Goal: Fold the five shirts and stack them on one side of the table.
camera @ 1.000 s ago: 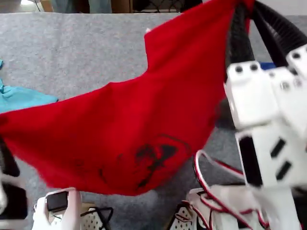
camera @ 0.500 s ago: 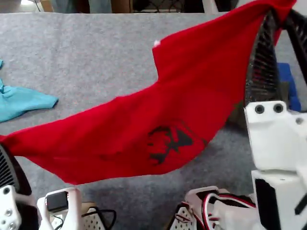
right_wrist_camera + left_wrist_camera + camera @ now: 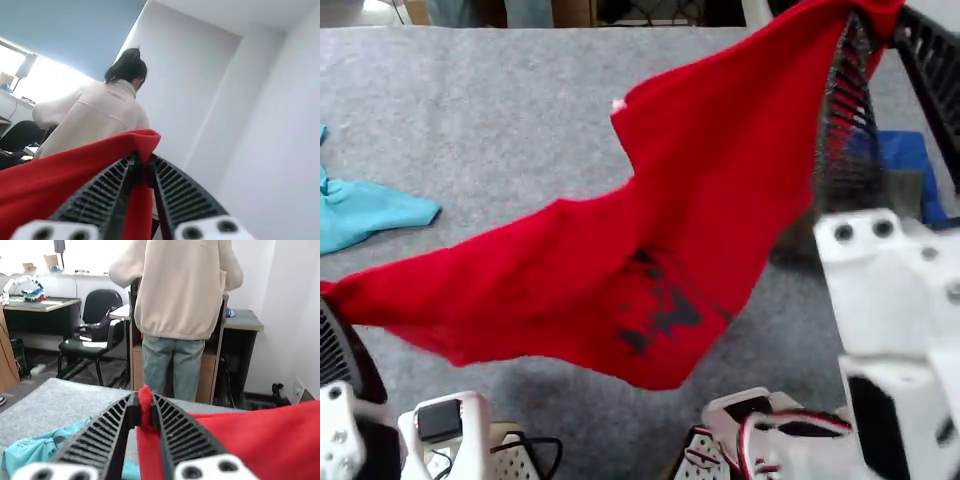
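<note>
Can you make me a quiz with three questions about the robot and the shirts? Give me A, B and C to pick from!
1. Where is the teal shirt?
A. lying on the table
B. in a gripper
C. on a chair

2. How many grippers hold the red shirt?
A. none
B. one
C. two

3. How is the red shirt?
A. folded flat
B. hanging stretched in the air
C. rolled into a ball

Answers:
1 A, it lies on the grey table.
2 C, the left gripper and the right gripper each pinch red cloth.
3 B, it spans between the arms above the table.
</note>
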